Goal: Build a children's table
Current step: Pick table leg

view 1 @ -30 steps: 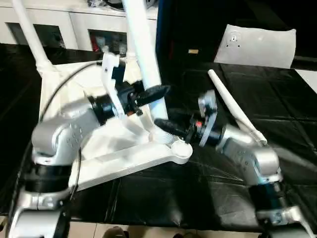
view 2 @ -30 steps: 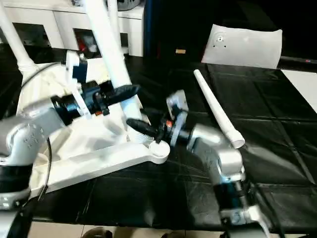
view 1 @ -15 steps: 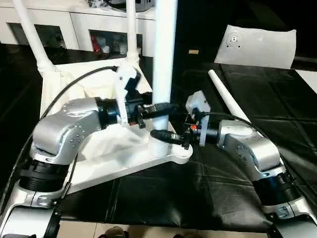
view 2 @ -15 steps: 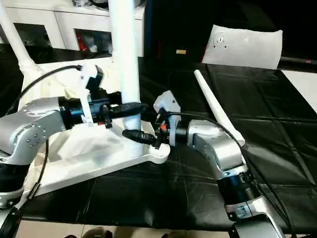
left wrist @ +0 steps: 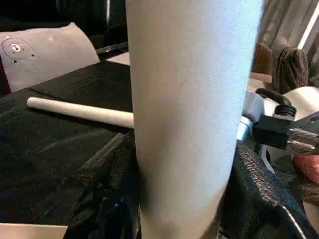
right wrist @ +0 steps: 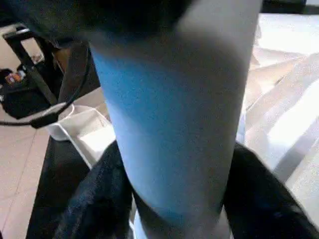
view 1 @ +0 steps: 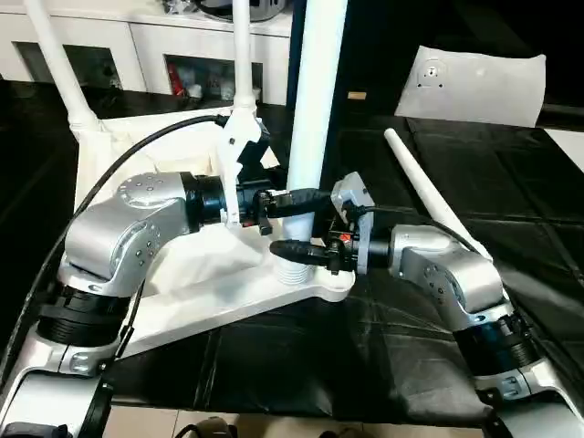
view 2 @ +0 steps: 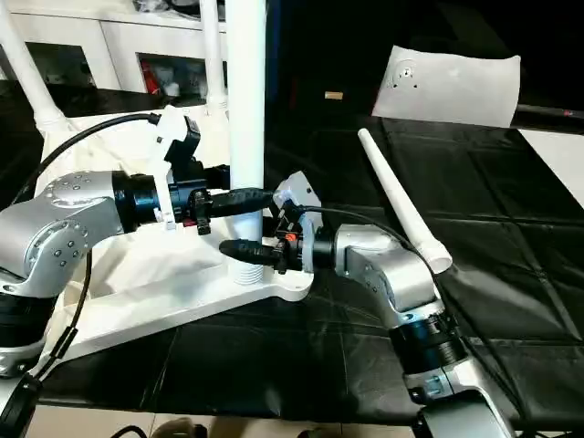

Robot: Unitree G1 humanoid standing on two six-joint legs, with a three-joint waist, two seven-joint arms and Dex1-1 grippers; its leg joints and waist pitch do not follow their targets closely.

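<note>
Table top (view 1: 173,274) lay inverted on the black counter (view 1: 438,365), left of centre. One leg (view 1: 315,109) stood upright beside the near corner socket (view 1: 306,274), at about 4 o'clock of the top. Left end effector (view 1: 301,203) pinched that leg from 9 o'clock; right end effector (view 1: 297,251) clamped it lower, from 3 o'clock. Two fitted legs (view 1: 59,68) rose at the far corners. A loose leg (view 1: 429,196) lay at 3 o'clock, well apart.
</note>
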